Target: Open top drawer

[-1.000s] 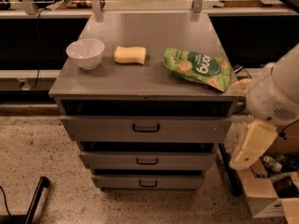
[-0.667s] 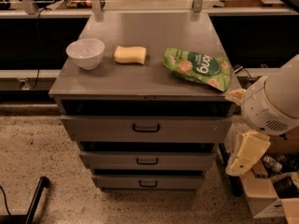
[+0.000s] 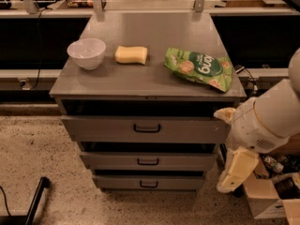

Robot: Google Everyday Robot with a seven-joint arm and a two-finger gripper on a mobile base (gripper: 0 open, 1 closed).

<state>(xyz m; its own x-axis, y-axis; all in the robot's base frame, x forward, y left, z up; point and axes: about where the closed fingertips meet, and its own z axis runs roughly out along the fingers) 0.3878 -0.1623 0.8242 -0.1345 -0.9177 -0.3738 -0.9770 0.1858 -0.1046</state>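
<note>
The top drawer (image 3: 103,129) is the widest of three grey metal drawers under a grey tabletop. Its front carries a small dark loop handle (image 3: 146,128) at centre, and a dark gap runs above the front. Its interior is hidden. My white arm comes in from the right, and its cream-coloured gripper (image 3: 233,172) hangs low beside the drawer stack's right edge, level with the middle drawer and below the top drawer's right corner. It is apart from the handle and holds nothing that I can see.
On the tabletop (image 3: 154,76) stand a white bowl (image 3: 86,53), a yellow sponge (image 3: 131,55) and a green snack bag (image 3: 199,67). Two narrower drawers (image 3: 148,161) sit below. Cardboard boxes (image 3: 269,196) lie on the floor at right, and a dark pole (image 3: 35,203) at lower left.
My arm and gripper have moved left and a little down, closer to the right side of the drawers. The drawers have not moved.
</note>
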